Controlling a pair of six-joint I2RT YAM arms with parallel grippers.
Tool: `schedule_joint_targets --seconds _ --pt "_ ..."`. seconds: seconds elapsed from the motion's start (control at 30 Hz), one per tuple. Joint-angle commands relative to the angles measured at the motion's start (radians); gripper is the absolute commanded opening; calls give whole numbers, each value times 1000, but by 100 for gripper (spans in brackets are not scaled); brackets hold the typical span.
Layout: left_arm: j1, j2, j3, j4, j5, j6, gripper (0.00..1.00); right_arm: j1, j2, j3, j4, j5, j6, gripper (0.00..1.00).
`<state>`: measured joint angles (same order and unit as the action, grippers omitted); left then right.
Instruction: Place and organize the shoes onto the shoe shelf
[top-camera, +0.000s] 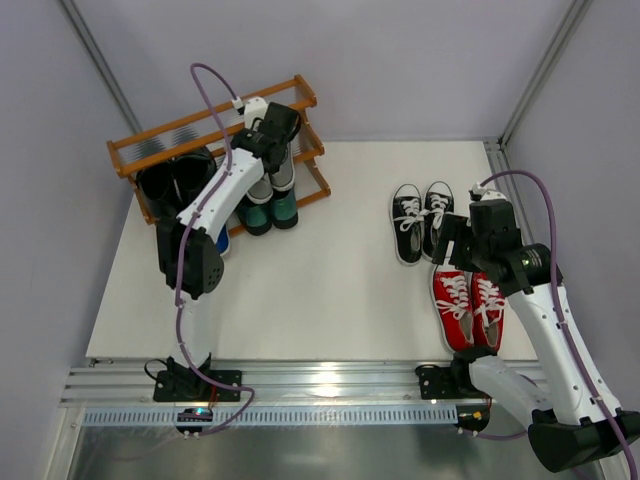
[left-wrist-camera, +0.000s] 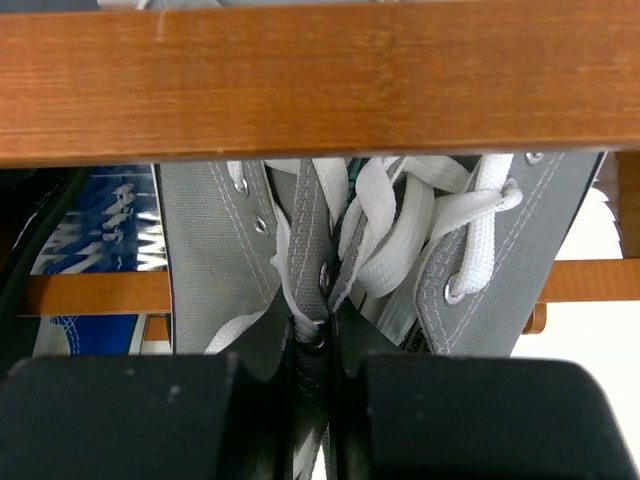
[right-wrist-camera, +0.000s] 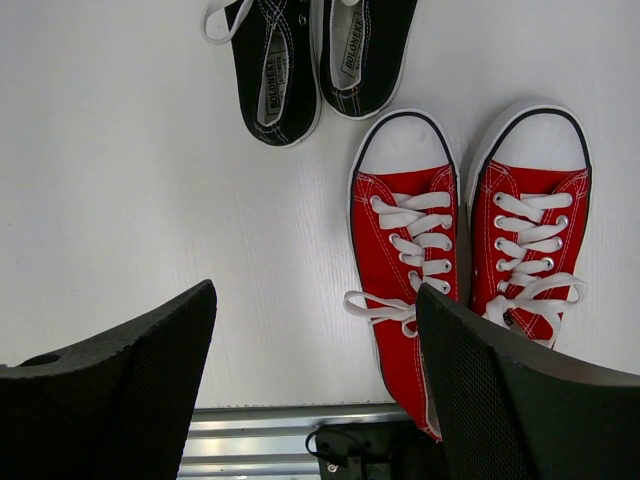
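Note:
The shoe shelf (top-camera: 150, 145) stands at the table's back left. My left gripper (left-wrist-camera: 318, 345) is shut on the touching inner sides of the grey sneakers (left-wrist-camera: 215, 250), just below a shelf rail (left-wrist-camera: 320, 80). From above, the left gripper (top-camera: 275, 128) holds the grey sneakers (top-camera: 284, 172) against the shelf's right half. Dark green loafers (top-camera: 262, 213) sit below them, black leather loafers (top-camera: 175, 180) to the left, a blue sneaker (top-camera: 222, 242) low down. My right gripper (right-wrist-camera: 315, 295) hangs open above the table, its right finger over the front of the red sneakers (right-wrist-camera: 410, 250). Black-and-white sneakers (right-wrist-camera: 275, 60) lie beyond.
A metal rail (top-camera: 300, 385) runs along the table's near edge, with both arm bases on it. Grey walls close in the table (top-camera: 320, 270) on the left, back and right. The red sneakers (top-camera: 468, 305) and black-and-white sneakers (top-camera: 420, 220) lie one pair behind the other at the right.

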<state>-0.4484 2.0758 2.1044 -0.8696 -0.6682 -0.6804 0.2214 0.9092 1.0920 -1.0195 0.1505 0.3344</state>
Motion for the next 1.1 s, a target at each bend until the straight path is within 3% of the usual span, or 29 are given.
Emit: schedule_joint_targets --seconds 0.0,0.27,0.83,0.87,1.07 --pt "13 -42 36 187 -74 -33 0 6 -15 5 13 12 -18 81" --pt "24 -57 17 259 -88 -59 0 9 -16 -18 27 11 -21 81" --pt "43 -23 36 173 -65 -237 1 12 -7 -26 41 23 -28 81" --pt "45 -22 37 163 -51 -249 12 10 -10 -27 42 23 -29 81" --pt "45 -23 39 119 -22 -283 47 12 -15 -30 44 29 -29 81"
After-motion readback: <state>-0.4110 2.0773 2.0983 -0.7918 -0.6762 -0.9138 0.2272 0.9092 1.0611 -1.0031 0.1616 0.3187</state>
